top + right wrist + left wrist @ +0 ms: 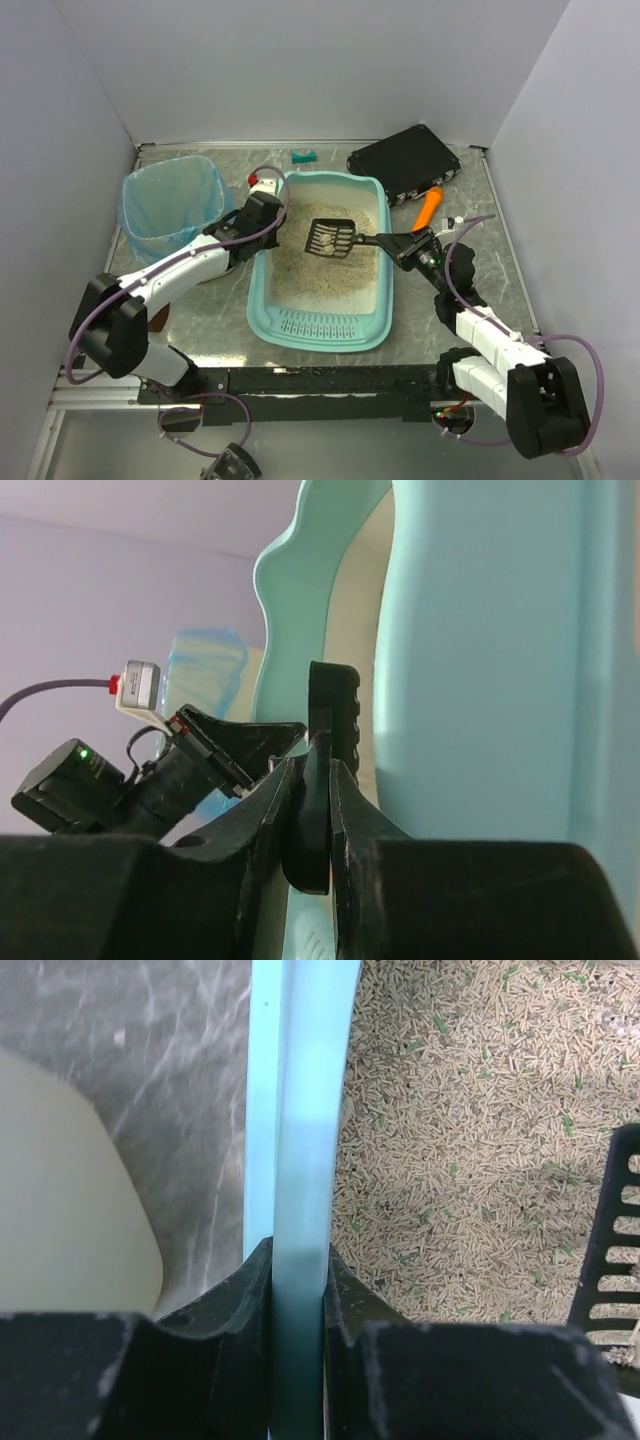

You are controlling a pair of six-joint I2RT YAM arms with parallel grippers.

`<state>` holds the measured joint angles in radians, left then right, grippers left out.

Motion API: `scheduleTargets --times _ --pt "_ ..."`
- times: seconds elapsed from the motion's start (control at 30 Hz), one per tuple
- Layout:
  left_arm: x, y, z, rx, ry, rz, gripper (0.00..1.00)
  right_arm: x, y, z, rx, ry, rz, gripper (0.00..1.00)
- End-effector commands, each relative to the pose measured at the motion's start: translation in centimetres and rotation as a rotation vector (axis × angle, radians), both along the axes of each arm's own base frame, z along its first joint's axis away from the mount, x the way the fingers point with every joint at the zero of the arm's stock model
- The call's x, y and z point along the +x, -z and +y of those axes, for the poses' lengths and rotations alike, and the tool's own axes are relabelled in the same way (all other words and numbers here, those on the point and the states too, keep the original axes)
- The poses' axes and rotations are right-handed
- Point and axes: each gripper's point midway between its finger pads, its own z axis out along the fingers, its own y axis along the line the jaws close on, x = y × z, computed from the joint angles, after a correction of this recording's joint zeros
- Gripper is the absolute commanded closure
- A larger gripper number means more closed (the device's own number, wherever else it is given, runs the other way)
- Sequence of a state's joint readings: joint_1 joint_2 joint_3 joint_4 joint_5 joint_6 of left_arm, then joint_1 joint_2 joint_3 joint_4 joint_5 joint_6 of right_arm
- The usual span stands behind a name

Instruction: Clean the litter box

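The teal litter box (262, 300) lies in the middle of the table, its ribbed slotted lip toward me, with beige litter (325, 268) inside. My left gripper (262, 215) is shut on the box's left rim (305, 1160), with litter (480, 1120) showing to the right of it. My right gripper (402, 243) is shut on the handle of a black slotted scoop (331, 238), which hangs over the litter with pale clumps on it. In the right wrist view the scoop handle (318, 780) sits between my fingers, beside the box's teal wall (480, 680).
A white bin lined with a blue bag (170, 205) stands left of the box. A black case (405, 162) lies at the back right with an orange tool (428, 207) beside it. A small teal object (304, 157) lies at the back edge.
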<state>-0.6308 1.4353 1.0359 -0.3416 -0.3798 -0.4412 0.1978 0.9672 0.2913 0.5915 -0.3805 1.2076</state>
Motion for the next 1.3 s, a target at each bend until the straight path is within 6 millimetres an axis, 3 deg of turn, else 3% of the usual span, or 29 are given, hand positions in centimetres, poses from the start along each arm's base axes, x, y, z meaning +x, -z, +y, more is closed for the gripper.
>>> scheduleTargets --times 0.0,0.1,0.13,0.2,0.23,0.27,0.33,0.4,0.53,0.73,0.8,0.87,0.9,1.0,1.03,1.07,1.1,1.17,1.27 --pt "5.7 -13.3 -5.1 -0.279 0.098 -0.374 0.99 0.2 -3.9 0.5 0.025 -0.077 -0.141 1.0" --pt "6.2 -13.2 -5.0 -0.248 0.087 -0.356 0.87 0.8 -4.4 0.0 0.043 -0.067 -0.144 1.0" --pt "6.2 -13.4 -5.0 -0.256 0.082 -0.353 0.74 0.9 -4.5 -0.2 0.038 -0.061 -0.145 1.0" --pt "6.0 -14.2 -5.2 -0.273 0.094 -0.359 0.63 0.9 -4.2 -0.2 0.004 -0.073 -0.129 1.0" --pt "5.7 -14.1 -5.3 -0.278 0.105 -0.356 0.49 1.1 -5.1 0.1 -0.038 -0.098 -0.169 1.0" --pt "5.4 -14.7 -5.3 -0.291 0.112 -0.363 0.42 0.9 -5.1 0.4 -0.047 -0.114 -0.164 1.0" --pt "4.9 -14.9 -5.7 -0.317 0.138 -0.359 0.26 1.1 -4.6 -0.8 -0.027 -0.041 -0.148 1.0" --pt "4.3 -15.5 -5.8 -0.339 0.155 -0.362 0.16 1.3 -4.5 -1.8 -0.028 0.025 -0.143 1.0" --pt "2.9 -15.5 -5.5 -0.373 0.151 -0.329 0.01 1.2 -5.1 -0.8 -0.033 -0.043 -0.151 1.0" --pt "-0.9 -14.9 -5.3 -0.454 0.18 -0.268 0.01 1.6 -5.0 -0.7 -0.016 -0.053 -0.153 1.0" --pt "-2.2 -13.2 -4.7 -0.446 0.157 -0.214 0.01 1.6 -4.3 -1.4 0.027 0.001 -0.131 1.0" --pt "-3.7 -12.8 -3.8 -0.45 0.148 -0.193 0.01 1.4 -3.6 -0.5 -0.012 -0.069 -0.107 1.0" --pt "-4.3 -11.6 -3.5 -0.45 0.137 -0.168 0.01 1.5 -4.2 -0.2 -0.016 -0.093 -0.109 1.0" --pt "-6.6 -11.4 -2.4 -0.487 0.136 -0.159 0.01 2.1 -4.9 -1.3 0.05 -0.009 -0.147 1.0" --pt "-7.0 -11.2 -2.0 -0.492 0.128 -0.155 0.01 1.4 -5.4 -0.3 0.028 -0.087 -0.168 1.0" --pt "-7.3 -11.0 -1.7 -0.496 0.118 -0.15 0.01 1.7 -3.4 0.0 -0.041 -0.12 -0.091 1.0" --pt "-7.8 -10.6 -0.9 -0.485 0.1 -0.152 0.01 2.3 -4.7 -0.1 -0.045 -0.105 -0.101 1.0" --pt "-8.1 -10.2 -0.1 -0.482 0.063 -0.148 0.01 3.1 -5.2 -2.0 0.01 0.041 -0.112 1.0" --pt "-8.4 -9.8 0.6 -0.498 0.02 -0.142 0.01 2.2 -4.5 -0.1 -0.132 -0.075 -0.15 1.0"
